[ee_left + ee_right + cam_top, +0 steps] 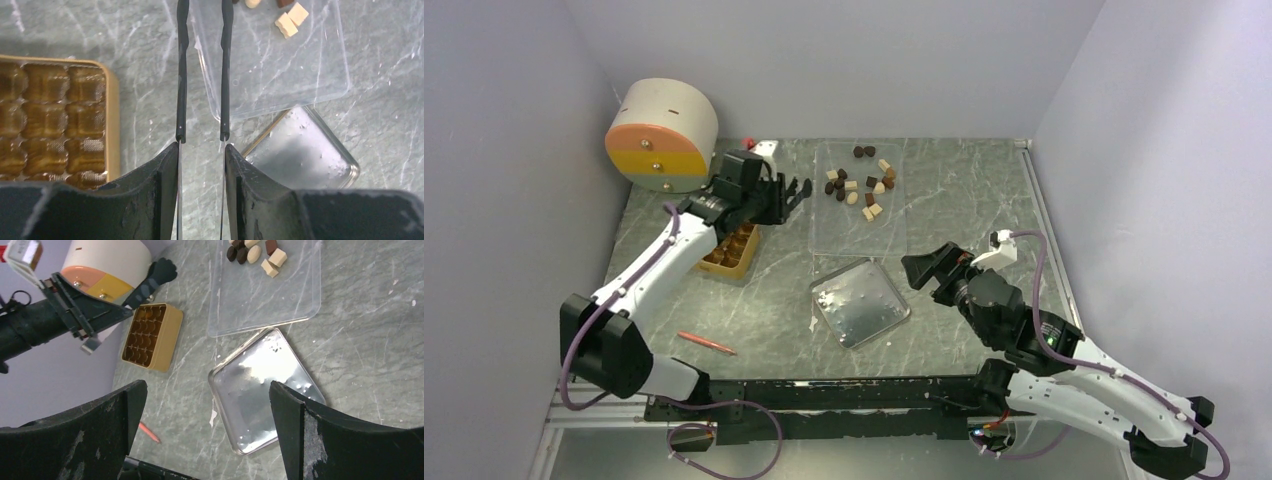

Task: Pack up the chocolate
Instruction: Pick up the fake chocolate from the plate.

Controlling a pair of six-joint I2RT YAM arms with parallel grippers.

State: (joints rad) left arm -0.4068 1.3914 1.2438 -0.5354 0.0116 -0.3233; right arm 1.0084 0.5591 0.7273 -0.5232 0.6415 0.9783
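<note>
A black mounting rail [824, 395] runs along the near edge of the desk [964, 190], carrying both arm bases. The clear tray [859, 240] in the middle of the desk serves as the reference for the rest.

Well to the near left of the clear tray lies a thin red-orange pen [707, 343]. Far to the tray's left, against the wall, a round drum [662, 135] rests on its side, its face banded orange and yellow. A golden-tan compartment box [732, 250] lies to the left of the tray, partly under the left arm. The left pincer [796, 188] hangs just over the tray's left edge. Its thin fingers [181, 75] stand parallel with a narrow gap, and only desk and tray edge show between them, so it pinches nothing.

The chocolate [861, 185] lies in a loose cluster on the far half of the clear tray: dark brown, mid brown and cream pieces, with two dark ones slightly apart toward the far edge.

A square metal tin [861, 303], speckled with bright glints of light, sits at the tray's near edge, with its far corner meeting that edge.

To the near right of the tray, the right pincer [924, 268] hovers above the desk, spread wide with nothing between its fingers [100, 430].
</note>
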